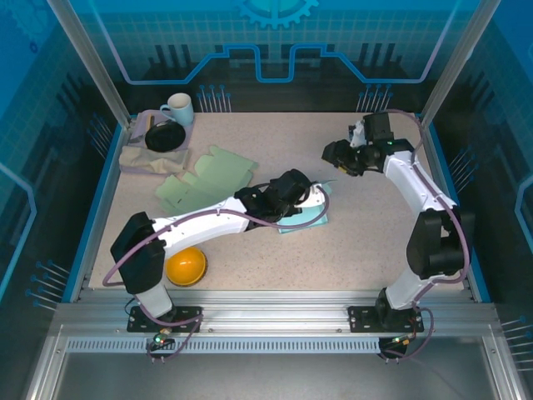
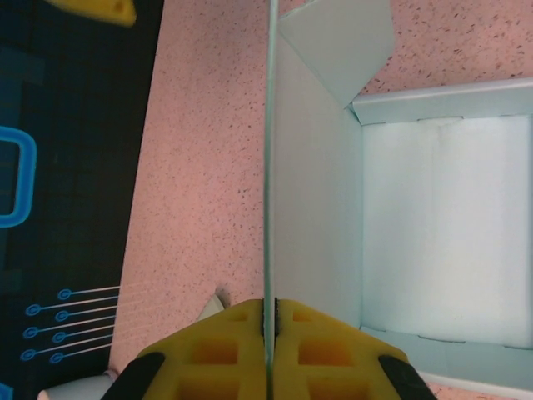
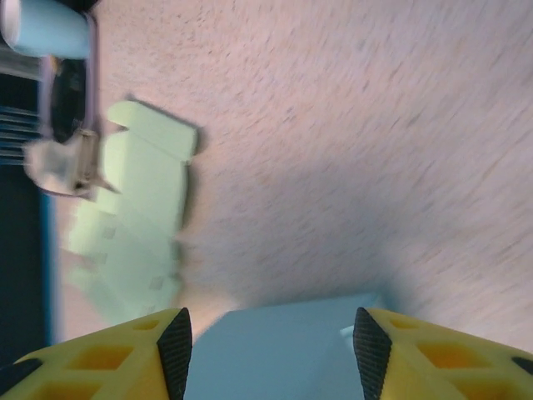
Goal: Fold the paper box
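Note:
The light blue paper box (image 1: 305, 218) lies partly folded at the table's centre. In the left wrist view its white inside (image 2: 441, 233) is open to the camera and a flap (image 2: 341, 42) sticks out at the far end. My left gripper (image 2: 269, 321) is shut on the thin upright side wall (image 2: 269, 167) of the box, the yellow fingers pinching it edge-on. In the top view the left gripper (image 1: 310, 198) sits right over the box. My right gripper (image 1: 331, 155) hovers to the box's upper right, open. In the right wrist view, part of the box (image 3: 283, 367) shows beyond the right gripper (image 3: 272, 337).
Flat pale green box blanks (image 1: 204, 182) lie left of centre, also in the right wrist view (image 3: 141, 217). A mug (image 1: 177, 108), a black bowl (image 1: 165, 136) and a cloth (image 1: 137, 160) fill the back left corner. An orange bowl (image 1: 185, 267) sits near the left arm's base.

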{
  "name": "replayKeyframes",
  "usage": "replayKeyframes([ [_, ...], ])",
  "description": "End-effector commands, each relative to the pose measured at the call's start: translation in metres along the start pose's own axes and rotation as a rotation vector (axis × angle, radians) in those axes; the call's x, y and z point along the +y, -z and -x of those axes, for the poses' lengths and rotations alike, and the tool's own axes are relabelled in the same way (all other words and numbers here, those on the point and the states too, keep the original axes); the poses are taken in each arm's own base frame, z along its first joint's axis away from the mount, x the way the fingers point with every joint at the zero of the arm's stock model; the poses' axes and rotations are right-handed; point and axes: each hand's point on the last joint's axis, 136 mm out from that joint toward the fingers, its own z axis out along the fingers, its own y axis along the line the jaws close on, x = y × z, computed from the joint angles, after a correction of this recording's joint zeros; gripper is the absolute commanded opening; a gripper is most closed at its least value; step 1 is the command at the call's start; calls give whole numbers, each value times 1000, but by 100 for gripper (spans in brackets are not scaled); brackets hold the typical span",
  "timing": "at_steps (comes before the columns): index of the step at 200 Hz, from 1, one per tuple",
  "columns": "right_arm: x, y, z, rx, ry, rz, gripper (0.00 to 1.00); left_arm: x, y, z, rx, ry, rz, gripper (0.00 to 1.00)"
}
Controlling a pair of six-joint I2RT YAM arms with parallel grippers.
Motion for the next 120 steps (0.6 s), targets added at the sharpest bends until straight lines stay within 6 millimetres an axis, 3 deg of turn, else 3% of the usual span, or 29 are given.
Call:
replayKeyframes([
  [1,-47,9,10,-87,403,-147,54,20,17,-5,-59,85,-39,0],
  [13,-64,10,15,-127,470,-151,50,27,22,-9,-88,126,-56,0],
  [31,-67,4,11,-176,562,-27,43,32,26,-12,-131,175,-97,0],
  [77,-17,-14,-26,-257,992,204,42,23,34,-19,-176,151,-188,0],
  [120,8,-6,-30,-302,1140,265,35,25,50,-20,-256,140,-224,0],
])
